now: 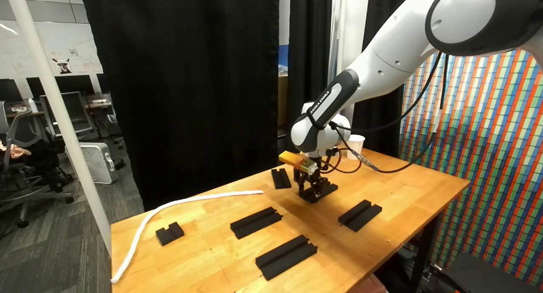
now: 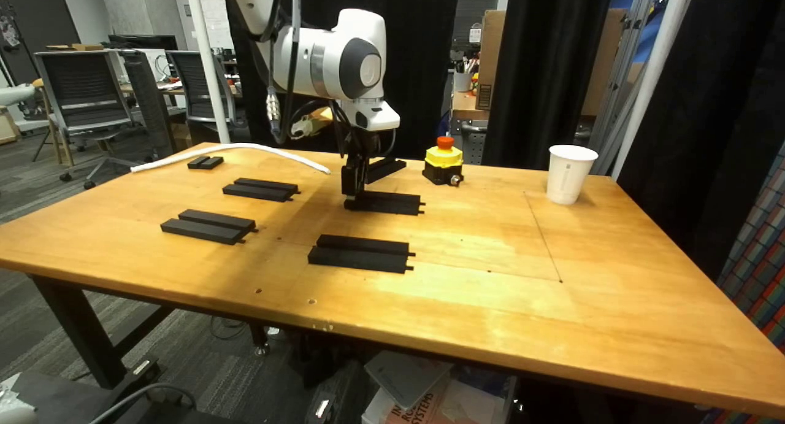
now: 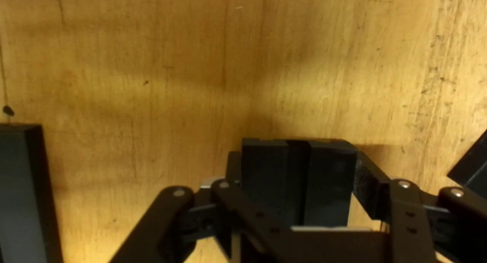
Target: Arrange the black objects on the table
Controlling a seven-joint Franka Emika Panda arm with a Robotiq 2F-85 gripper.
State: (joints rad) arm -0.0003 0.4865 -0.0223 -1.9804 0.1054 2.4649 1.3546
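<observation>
Grasp step in hand, I'd say: jaws clamped across a grooved black block (image 3: 319, 179), apparently flat on the table (image 2: 552, 313), far side of a nearer slab (image 2: 359, 258) in an exterior view; next likely wants straight lift, then square set-down.

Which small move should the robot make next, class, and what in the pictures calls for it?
Probably a slight lift, to test the grip: in the wrist view, the gripper is closed across a block, and in an exterior view that block appears to rest flat on the table.
</observation>
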